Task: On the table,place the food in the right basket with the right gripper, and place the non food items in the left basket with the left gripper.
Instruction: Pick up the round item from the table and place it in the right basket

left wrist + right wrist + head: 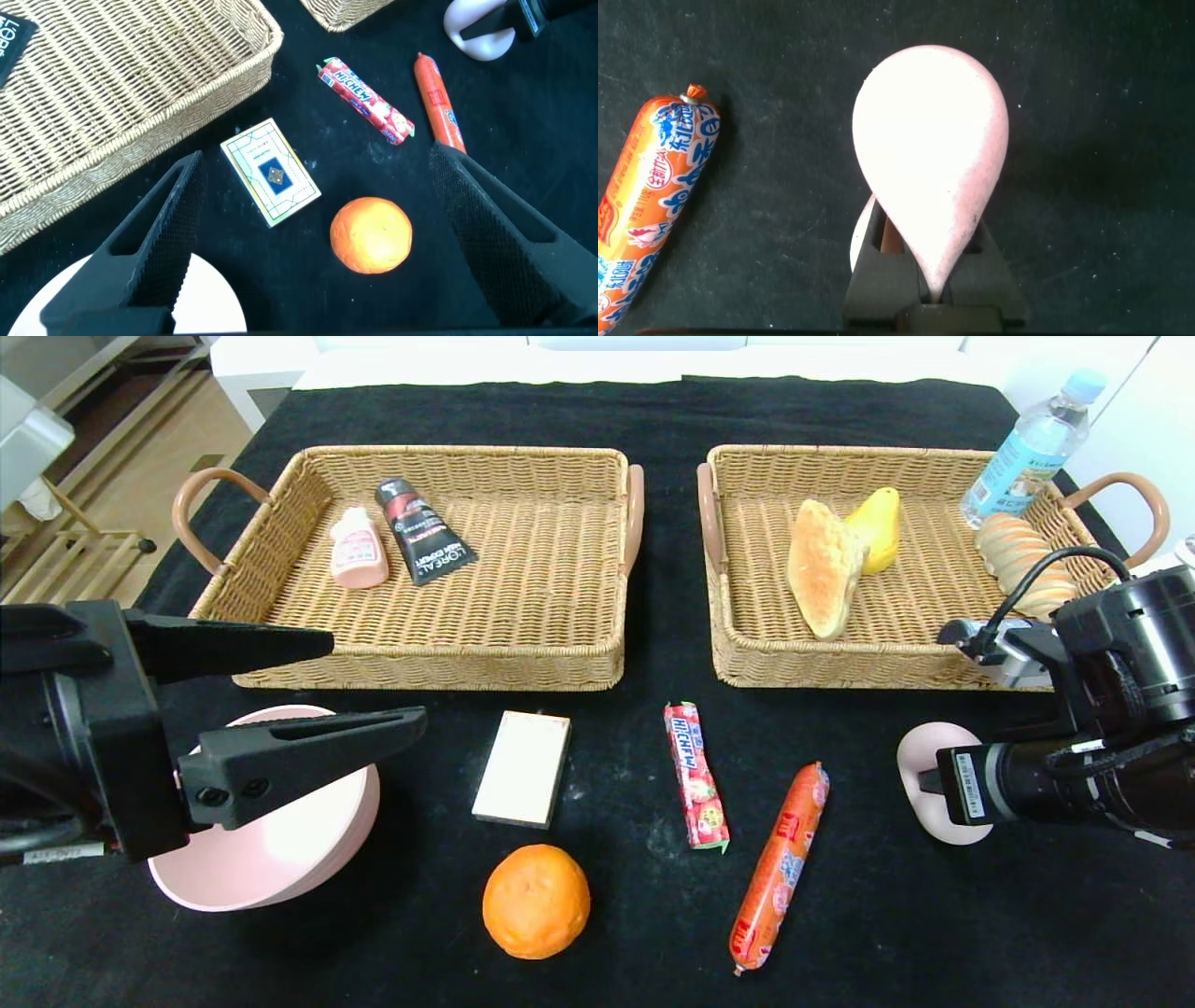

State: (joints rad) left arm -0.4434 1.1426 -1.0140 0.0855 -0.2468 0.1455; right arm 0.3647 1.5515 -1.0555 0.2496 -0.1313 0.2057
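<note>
- The left basket (523, 649) holds two items: a small pink bottle (358, 550) and a black tube (425, 530), side by side near its far left corner.
- The right basket (747, 658) holds a bread roll (822, 581) touching a yellow pear-like fruit (876, 529), a ridged loaf (1025, 563) and a water bottle (1031, 450) leaning in the far right corner.
- On the black bench (616, 915), in front of the baskets, lie a card box (522, 768), a candy roll (695, 776), a sausage (780, 865) and an orange (536, 900).
- The left end effector (317, 695) is held with fingers spread wide and empty, above a pink bowl (271, 849).
- The right end effector (926, 280) is closed on the narrow end of a pink spoon-like piece (932, 149), beside the sausage; its exact nature is hard to make out.
</note>
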